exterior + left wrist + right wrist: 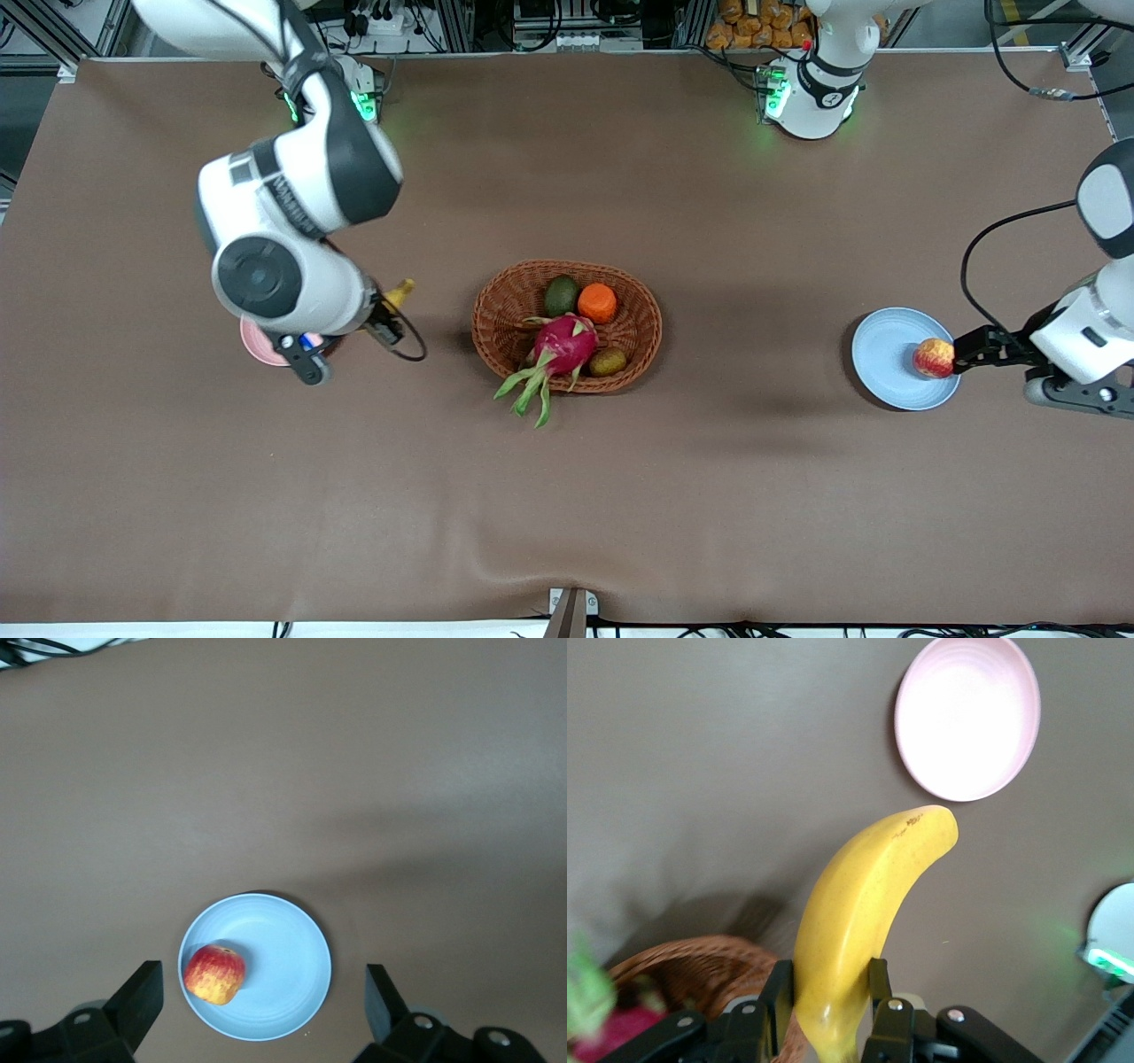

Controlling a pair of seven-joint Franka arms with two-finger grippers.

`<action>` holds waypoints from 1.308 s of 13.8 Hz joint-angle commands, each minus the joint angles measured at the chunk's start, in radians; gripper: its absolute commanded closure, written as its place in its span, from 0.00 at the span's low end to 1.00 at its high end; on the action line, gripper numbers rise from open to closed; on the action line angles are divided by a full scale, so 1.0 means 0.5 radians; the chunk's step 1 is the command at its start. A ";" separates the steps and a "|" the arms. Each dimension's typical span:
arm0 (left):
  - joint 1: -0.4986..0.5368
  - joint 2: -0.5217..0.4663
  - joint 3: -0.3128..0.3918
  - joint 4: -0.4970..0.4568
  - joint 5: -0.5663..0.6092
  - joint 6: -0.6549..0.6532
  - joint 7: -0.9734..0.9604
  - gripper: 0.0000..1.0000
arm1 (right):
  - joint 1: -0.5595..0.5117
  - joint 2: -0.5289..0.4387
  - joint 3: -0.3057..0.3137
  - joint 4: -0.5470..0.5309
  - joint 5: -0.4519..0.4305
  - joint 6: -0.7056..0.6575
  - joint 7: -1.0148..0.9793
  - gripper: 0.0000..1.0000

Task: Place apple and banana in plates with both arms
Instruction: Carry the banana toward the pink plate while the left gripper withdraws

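Jaws of the right gripper (pixel 828 1010) clench the banana (pixel 864 912); left gripper (pixel 261 1005) gapes wide.

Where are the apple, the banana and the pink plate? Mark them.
apple (pixel 214 974), left wrist view, middle of its red and yellow skin.
banana (pixel 864 904), right wrist view, mid-length of the yellow body above the fingers.
pink plate (pixel 967 716), right wrist view, bare centre of the dish.

You've got two glossy white arms with dark grey joint bands, green-lit bases, looping black cables, and black grippers, left gripper (pixel 257 1010) and right gripper (pixel 828 1010), with little silver screws.
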 commanded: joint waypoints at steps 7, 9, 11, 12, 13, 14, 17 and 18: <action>-0.088 -0.283 0.041 -0.001 0.000 -0.240 -0.339 0.00 | -0.275 -0.005 0.023 -0.547 -0.124 0.032 -0.412 1.00; -0.207 -0.387 0.127 -0.001 -0.006 -0.365 -0.447 0.00 | -0.358 0.019 0.023 -0.617 -0.127 0.086 -0.470 1.00; -0.275 -0.491 0.188 -0.001 -0.010 -0.528 -0.551 0.00 | -0.349 0.019 0.023 -0.706 -0.160 0.200 -0.483 1.00; -0.311 -0.549 0.228 -0.007 -0.013 -0.614 -0.588 0.00 | -0.349 0.022 0.020 -0.761 -0.197 0.270 -0.483 1.00; -0.330 -0.602 0.265 -0.013 -0.031 -0.697 -0.597 0.00 | -0.346 0.022 0.023 -0.820 -0.243 0.347 -0.483 1.00; -0.339 -0.648 0.305 -0.022 -0.083 -0.755 -0.576 0.00 | -0.346 0.028 0.023 -0.857 -0.271 0.396 -0.483 1.00; -0.339 -0.801 0.324 -0.074 -0.108 -0.875 -0.548 0.00 | -0.337 0.087 0.023 -0.872 -0.329 0.427 -0.483 1.00; -0.339 -0.865 0.324 -0.123 -0.108 -0.894 -0.548 0.00 | -0.334 0.120 0.023 -0.872 -0.332 0.436 -0.483 1.00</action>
